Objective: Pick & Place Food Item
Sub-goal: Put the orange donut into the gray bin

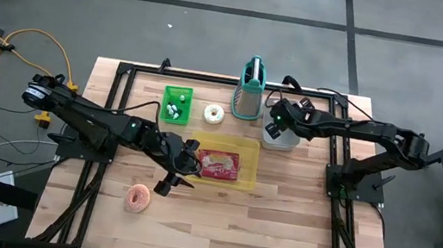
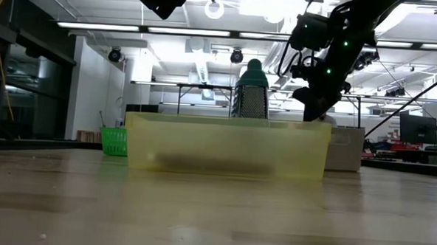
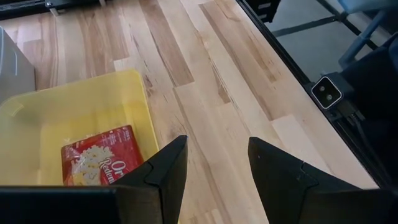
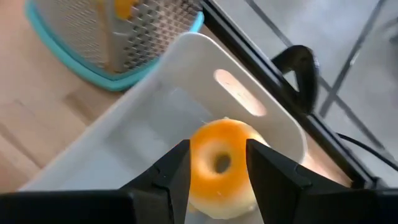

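In the right wrist view, the right gripper (image 4: 216, 163) has its fingers spread around an orange donut (image 4: 224, 165) over the white bin (image 4: 186, 93). The donut could stick to a finger and miss the bin. Farther off, low and left of middle in the high view, the left gripper (image 1: 176, 170) waits with fingers spread beside the yellow bin (image 1: 248, 169).

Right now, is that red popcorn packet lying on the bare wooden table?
No, the red popcorn packet lies inside the yellow bin, as the high view shows, with the bin's walls around it.
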Motion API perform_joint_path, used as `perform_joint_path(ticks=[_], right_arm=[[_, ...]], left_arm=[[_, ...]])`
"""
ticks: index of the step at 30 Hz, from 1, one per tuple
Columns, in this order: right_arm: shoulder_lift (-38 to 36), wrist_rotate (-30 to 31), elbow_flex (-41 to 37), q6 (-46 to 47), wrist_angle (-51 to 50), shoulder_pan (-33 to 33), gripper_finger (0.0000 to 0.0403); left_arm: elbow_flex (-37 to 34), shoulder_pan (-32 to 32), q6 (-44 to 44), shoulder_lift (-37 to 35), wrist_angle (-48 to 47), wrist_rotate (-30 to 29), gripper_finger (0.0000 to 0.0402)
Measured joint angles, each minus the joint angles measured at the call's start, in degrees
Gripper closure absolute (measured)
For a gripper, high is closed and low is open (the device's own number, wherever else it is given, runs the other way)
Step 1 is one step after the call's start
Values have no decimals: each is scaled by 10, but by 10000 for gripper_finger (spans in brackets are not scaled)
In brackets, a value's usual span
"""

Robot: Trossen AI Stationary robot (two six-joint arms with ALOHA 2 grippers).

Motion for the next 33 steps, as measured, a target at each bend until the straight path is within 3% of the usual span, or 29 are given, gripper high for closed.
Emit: perform_joint_path(ticks=[10, 17, 24, 27, 33], right_arm=[[-13, -39, 0, -19, 69, 14, 263], [-56, -64, 0, -22, 73, 69, 264], [-66, -83, 1, -18, 94, 148, 264], [-66, -84, 1, -17, 107, 177, 264], [-66, -82, 1, -13, 136, 228, 264]], left_arm=[[0, 0, -4, 0, 0, -12, 238], [0, 0, -7, -2, -29, -14, 238], [0, -4, -116, -2, -144, -14, 238], [0, -23, -160, -1, -174, -16, 238], [0, -111, -217, 1, -194, -74, 238]])
